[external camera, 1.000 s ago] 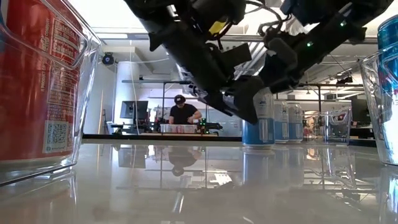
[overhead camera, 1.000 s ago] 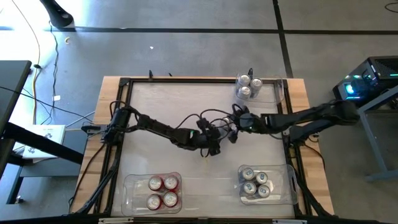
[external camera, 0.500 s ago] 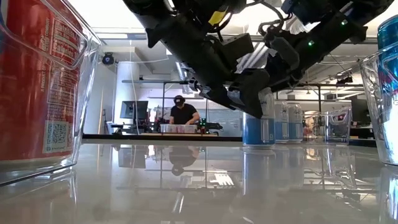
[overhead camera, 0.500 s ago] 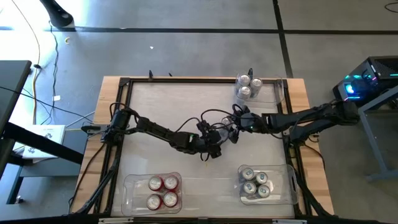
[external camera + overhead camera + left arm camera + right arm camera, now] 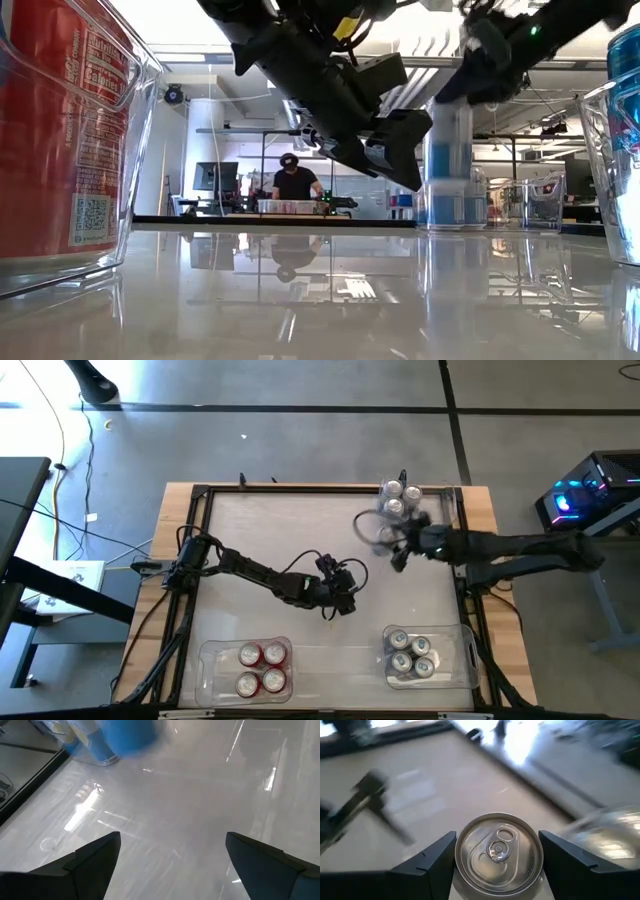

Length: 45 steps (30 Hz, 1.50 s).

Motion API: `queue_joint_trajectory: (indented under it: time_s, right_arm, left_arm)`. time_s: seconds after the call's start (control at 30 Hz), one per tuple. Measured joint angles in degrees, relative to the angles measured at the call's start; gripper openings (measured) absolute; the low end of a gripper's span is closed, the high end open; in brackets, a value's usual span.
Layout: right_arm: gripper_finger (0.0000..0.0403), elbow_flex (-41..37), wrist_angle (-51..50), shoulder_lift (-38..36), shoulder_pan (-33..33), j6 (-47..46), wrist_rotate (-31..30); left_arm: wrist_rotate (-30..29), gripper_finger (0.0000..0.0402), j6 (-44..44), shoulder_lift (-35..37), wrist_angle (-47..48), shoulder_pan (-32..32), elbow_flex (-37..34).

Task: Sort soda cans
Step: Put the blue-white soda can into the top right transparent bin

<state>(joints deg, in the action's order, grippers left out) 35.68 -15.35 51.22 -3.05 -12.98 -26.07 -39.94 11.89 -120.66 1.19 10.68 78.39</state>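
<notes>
Item in hand: one small cylindrical metal can [image 5: 499,851] with silver pull-tab top and pale silver-and-blue body, gripped between the two dark fingers of the right gripper [image 5: 497,862], which press against its sides; in the low view the can [image 5: 447,165] appears lifted well above the tabletop, though that is a judgement. Over the table it is toward 1 o'clock from centre, near the clear rectangular plastic bin [image 5: 442,506] at the 1 o'clock corner, which holds three silver-topped cans [image 5: 396,498] of like kind. Adjacent holdings: a clear bin [image 5: 213,670] at 7 o'clock with four red cans [image 5: 261,668]; a clear bin [image 5: 463,660] at 5 o'clock with four blue cans [image 5: 411,656]. Left gripper [image 5: 343,595]: at table centre, fingers [image 5: 85,862] spread wide with nothing between them, hovering over bare surface. Remaining surface: pale glossy tabletop [image 5: 270,530], no loose cans seen. Beyond the table, a person [image 5: 296,182] stands at a far workbench. Status: red and blue lots appear complete at four each; the silver lot stands at three, with the held can judged the fourth and last, needing only to be set into the 1 o'clock bin beside the others.
</notes>
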Motion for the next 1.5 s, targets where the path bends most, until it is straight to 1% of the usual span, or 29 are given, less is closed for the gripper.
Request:
queue_joint_trajectory:
  time_s: [0.17, 0.23, 0.3, 0.43, 0.53, 0.67, 0.8, 0.9, 1.0, 1.2, 1.37, 1.5]
  right_arm:
    - [0.0235, 4.72, -10.19, -7.33, -5.02, 3.66, -8.26]
    - [0.0235, 5.48, -12.92, -9.37, -8.68, 5.32, -11.21]
    - [0.0235, 5.03, -13.79, -10.71, -12.99, 6.55, -11.89]
    - [0.0235, 1.89, -10.79, -11.11, -21.53, 9.11, -8.63]
    - [0.0235, -1.15, -5.78, -10.58, -26.98, 10.47, -3.79]
    - [0.0235, -4.87, -0.46, -10.33, -32.24, 10.41, 0.51]
    - [0.0235, -7.52, 1.55, -10.31, -35.96, 9.41, 4.73]
    - [0.0235, -9.51, 3.55, -10.33, -37.65, 8.35, 9.33]
    - [0.0235, -10.92, 4.47, -10.24, -38.69, 7.51, 11.32]
    - [0.0236, -11.56, 5.26, -7.81, -39.47, 7.00, 12.66]
    - [0.0267, -11.56, 5.85, -4.61, -39.45, 7.04, 13.63]
    - [0.0274, -11.56, 6.32, -3.93, -39.45, 7.00, 14.56]
  left_arm:
    - [0.00, 0.0355, -0.01, 0.01, 0.20, -0.01, 0.02]
    - [0.02, 0.0355, -0.01, 0.01, 0.22, -0.01, 0.00]
    - [0.02, 0.0355, -0.01, 0.00, 0.22, -0.01, 0.00]
    - [0.05, 0.0355, -0.01, 0.00, 0.22, -0.01, 0.01]
    - [0.10, 0.0355, -0.02, 0.00, 0.25, 0.01, 0.01]
    - [0.15, 0.0355, -0.03, 0.00, 0.43, 0.21, 0.00]
    - [0.17, 0.0355, -0.03, 0.02, 0.55, 0.22, 0.00]
    - [0.17, 0.0355, -0.03, 0.01, 0.51, 0.21, 0.00]
    - [0.17, 0.0355, -0.03, 0.01, 0.27, 0.23, 0.01]
    - [0.17, 0.0355, -0.03, 0.00, 0.18, 0.23, 0.02]
    - [0.17, 0.0355, -0.03, -0.01, 0.16, 0.23, 0.00]
    - [0.24, 0.0355, 0.04, -0.01, 0.16, 0.23, 0.01]
